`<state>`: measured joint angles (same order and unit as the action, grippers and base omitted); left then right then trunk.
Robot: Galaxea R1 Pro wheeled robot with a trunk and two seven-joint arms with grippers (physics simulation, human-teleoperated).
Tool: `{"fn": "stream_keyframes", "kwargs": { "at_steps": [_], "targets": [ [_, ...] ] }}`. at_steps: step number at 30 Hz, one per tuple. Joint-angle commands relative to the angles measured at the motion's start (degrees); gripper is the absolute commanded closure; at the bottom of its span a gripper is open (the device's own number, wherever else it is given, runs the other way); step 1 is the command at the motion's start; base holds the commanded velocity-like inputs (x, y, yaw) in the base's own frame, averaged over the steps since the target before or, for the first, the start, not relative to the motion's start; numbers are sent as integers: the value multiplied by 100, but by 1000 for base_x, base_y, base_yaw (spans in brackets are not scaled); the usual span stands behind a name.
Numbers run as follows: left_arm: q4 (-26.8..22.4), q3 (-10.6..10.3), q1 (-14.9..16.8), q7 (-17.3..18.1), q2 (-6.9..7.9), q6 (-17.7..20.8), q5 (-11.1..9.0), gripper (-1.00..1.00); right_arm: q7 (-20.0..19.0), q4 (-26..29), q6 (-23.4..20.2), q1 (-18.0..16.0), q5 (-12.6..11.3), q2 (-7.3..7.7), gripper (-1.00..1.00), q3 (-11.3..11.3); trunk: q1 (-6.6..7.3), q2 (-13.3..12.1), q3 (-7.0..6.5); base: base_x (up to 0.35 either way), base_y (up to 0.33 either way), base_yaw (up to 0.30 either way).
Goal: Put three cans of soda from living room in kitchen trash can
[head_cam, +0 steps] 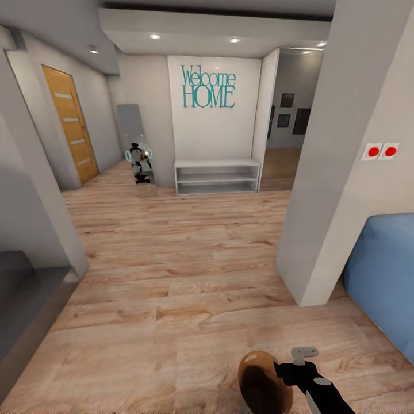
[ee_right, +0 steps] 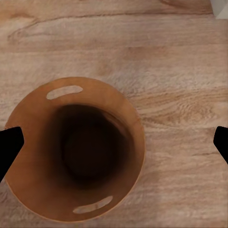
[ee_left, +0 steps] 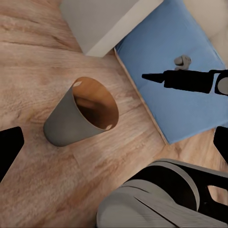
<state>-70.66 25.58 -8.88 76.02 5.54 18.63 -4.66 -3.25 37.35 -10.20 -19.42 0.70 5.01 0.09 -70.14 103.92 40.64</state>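
Observation:
The trash can [head_cam: 263, 384] is at the bottom of the head view, on the wood floor near a wall corner. It is pale grey outside [ee_left: 66, 124] and glossy orange-brown inside [ee_right: 76, 147]. I see no soda can in its dark bottom, and the three soda cans are out of view. My right gripper [head_cam: 280, 372] hangs open just over the bin's mouth, looking straight down into it, with its fingers [ee_right: 9, 149] spread wide. My left gripper [ee_left: 114, 147] is open too, higher up, with nothing between its fingers. The right arm [ee_left: 190, 80] reaches in over the blue sofa.
A hallway lies ahead, with a white low shelf [head_cam: 217, 177] under a "Welcome HOME" wall, a mirror [head_cam: 137, 150], and a wooden door [head_cam: 70, 122]. A pillar [head_cam: 328, 190] and the blue sofa [head_cam: 384, 282] stand at the right. A grey ledge [head_cam: 26, 299] is at the left.

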Motion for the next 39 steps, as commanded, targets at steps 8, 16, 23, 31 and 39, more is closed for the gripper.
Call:
{"fn": "stream_keyframes", "kwargs": {
  "at_steps": [8, 16, 23, 31, 39],
  "targets": [
    [0, 0, 0, 0, 0, 0, 0, -100, 0, 0, 0, 0, 0, 0, -100, 0, -176, 322, 218, 0, 0, 0],
    [0, 0, 0, 0, 0, 0, 0, -100, 0, 0, 0, 0, 0, 0, -100, 0, -352, 643, 435, 0, 0, 0],
    [0, 0, 0, 0, 0, 0, 0, -100, 0, 0, 0, 0, 0, 0, -100, 0, -506, 924, 625, 0, 0, 0],
    [0, 0, 0, 3, 0, 0, 0, -100, 0, 0, 0, 0, 0, 0, -100, 0, -682, 1245, 843, 0, 0, 0],
    [0, 0, 0, 7, 0, 0, 0, -100, 0, 0, 0, 0, 0, 0, -100, 0, -857, 1566, 1060, 0, 0, 0]
  ]
}}
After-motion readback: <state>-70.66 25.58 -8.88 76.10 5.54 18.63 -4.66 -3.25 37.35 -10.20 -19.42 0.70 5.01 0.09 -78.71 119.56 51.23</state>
